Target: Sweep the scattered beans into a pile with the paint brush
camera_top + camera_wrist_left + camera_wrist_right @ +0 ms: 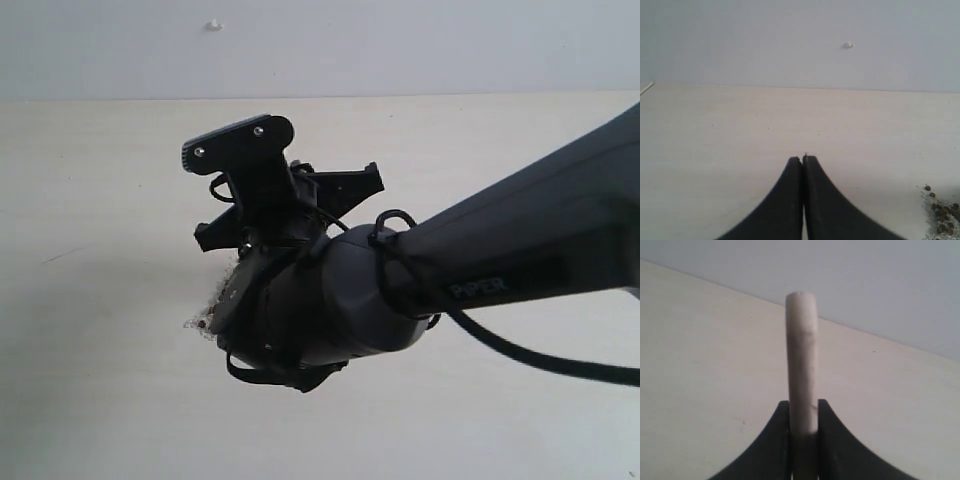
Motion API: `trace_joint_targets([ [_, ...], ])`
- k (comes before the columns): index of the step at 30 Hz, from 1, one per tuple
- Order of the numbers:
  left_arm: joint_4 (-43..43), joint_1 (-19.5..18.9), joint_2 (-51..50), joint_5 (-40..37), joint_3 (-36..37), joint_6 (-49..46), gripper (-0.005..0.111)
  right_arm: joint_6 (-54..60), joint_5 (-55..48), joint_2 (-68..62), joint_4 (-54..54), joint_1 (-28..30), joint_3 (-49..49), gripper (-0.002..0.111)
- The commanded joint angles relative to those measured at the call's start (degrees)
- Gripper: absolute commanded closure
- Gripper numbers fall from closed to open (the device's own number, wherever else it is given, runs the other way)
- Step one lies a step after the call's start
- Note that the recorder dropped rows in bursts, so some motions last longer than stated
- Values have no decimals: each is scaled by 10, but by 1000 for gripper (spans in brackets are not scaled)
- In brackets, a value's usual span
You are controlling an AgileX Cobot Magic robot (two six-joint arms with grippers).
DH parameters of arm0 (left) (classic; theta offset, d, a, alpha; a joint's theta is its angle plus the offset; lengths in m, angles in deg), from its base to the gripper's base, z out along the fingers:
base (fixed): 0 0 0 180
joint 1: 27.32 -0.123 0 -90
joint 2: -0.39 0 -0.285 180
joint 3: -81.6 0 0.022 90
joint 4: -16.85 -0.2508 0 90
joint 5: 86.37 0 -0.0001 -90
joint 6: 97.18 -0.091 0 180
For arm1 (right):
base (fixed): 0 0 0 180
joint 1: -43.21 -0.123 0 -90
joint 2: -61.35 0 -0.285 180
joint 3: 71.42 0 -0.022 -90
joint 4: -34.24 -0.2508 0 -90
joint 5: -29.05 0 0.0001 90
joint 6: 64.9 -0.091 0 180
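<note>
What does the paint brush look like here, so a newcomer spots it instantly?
Start from the pale table and find the right gripper, whose black fingers clamp one thing. That is the paint brush: a smooth off-white handle with a rounded end sticking out past the fingertips. Unlike the tiny dark beans, it is one long pale stick; the left gripper holds nothing.

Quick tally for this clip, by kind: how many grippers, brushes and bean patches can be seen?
Grippers: 2, the left gripper shut and empty, the right gripper shut on the handle
Paint brush: 1
Patch of beans: 1, single beans too small to count
Total: 4
</note>
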Motion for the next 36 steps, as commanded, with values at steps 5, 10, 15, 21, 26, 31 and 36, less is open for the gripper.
trace_joint_targets([
  [5,5,-1,5,0,0,-1,107,-10,58,-5,-29,-2,-53,108],
  [10,5,-1,5,0,0,-1,107,-10,31,-5,-33,-10,-66,108],
  [15,5,-1,5,0,0,-1,107,17,-57,24,-20,-39,-66,108],
  [21,5,-1,5,0,0,-1,107,94,-67,73,-15,-46,-66,108],
  [26,5,-1,5,0,0,-1,107,167,-63,100,-25,-46,-50,108],
  [31,5,-1,5,0,0,-1,107,192,38,130,-38,-38,12,108],
  [36,5,-1,5,0,0,-1,107,200,191,180,-3,4,80,108],
])
